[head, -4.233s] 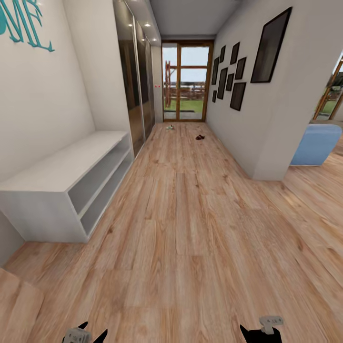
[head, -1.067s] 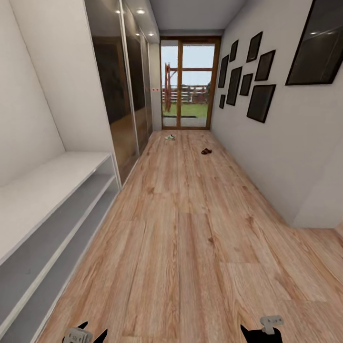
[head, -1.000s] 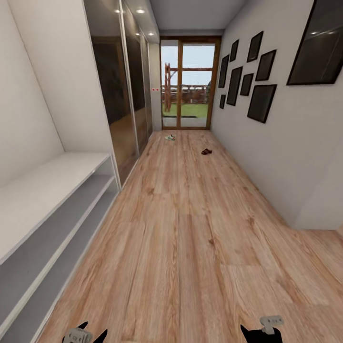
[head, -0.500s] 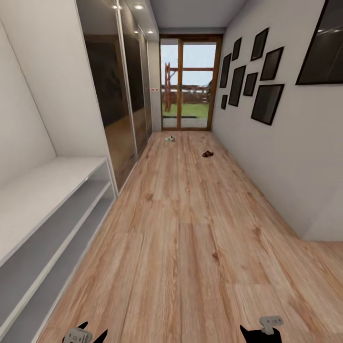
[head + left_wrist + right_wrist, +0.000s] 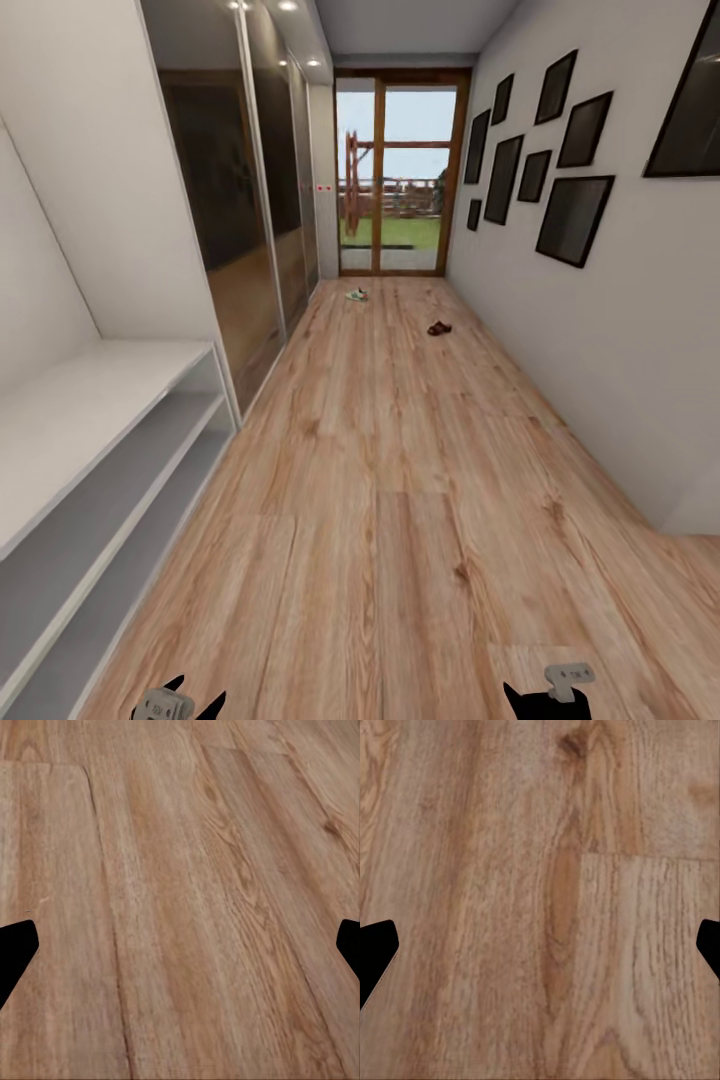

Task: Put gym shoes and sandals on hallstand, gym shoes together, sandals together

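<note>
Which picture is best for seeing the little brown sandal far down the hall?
The head view is best: the sandal lies far off on the corridor floor, nearer the right wall, small and dark. The left wrist and right wrist views look down at bare floor planks between open gripper fingers, so they tell nothing about it.

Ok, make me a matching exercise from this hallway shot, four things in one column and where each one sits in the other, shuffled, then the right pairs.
Things:
1. gym shoe
2. sandal
3. pale grey bench
4. black picture frames

Places:
A. along the left wall, close to the robot
B. hanging on the right wall
C. far down the corridor floor, near the glass door
D. on the floor nearer the right wall, a little closer than the other footwear

Pairs: 1-C, 2-D, 3-A, 4-B
</note>
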Controlling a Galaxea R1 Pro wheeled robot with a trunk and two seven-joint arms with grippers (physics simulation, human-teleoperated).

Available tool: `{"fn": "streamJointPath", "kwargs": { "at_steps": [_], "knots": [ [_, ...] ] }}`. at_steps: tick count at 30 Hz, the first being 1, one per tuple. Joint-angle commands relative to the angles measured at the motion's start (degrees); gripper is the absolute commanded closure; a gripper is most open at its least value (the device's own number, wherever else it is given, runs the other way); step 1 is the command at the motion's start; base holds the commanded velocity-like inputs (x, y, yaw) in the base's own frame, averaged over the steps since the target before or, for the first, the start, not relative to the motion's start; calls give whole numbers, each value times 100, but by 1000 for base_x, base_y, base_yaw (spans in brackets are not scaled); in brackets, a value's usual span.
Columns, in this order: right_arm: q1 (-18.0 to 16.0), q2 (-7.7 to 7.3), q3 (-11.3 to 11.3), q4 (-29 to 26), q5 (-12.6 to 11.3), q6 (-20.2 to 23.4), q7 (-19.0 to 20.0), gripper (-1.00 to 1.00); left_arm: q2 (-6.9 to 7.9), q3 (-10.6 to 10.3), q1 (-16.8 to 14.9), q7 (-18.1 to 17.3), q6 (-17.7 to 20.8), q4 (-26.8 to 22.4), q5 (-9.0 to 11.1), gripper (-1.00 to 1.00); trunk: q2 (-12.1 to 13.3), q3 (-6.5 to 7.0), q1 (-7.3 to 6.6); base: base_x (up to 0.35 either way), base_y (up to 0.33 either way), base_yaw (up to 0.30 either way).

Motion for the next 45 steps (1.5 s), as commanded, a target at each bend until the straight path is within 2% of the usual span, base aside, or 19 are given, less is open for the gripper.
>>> {"fn": "streamJointPath", "kwargs": {
  "at_steps": [1, 45],
  "knots": [
    [-4, 1, -50, 4, 45, -17, 26, -100, -1, 11, -4, -45, 7, 6, 36, -100, -2, -5, 2, 337, 0, 0],
    [-4, 1, -50, 4, 44, -17, 17, -100, -1, 18, -4, -44, 7, 6, 36, -100, -2, -5, 2, 337, 0, 0]
  ]
}}
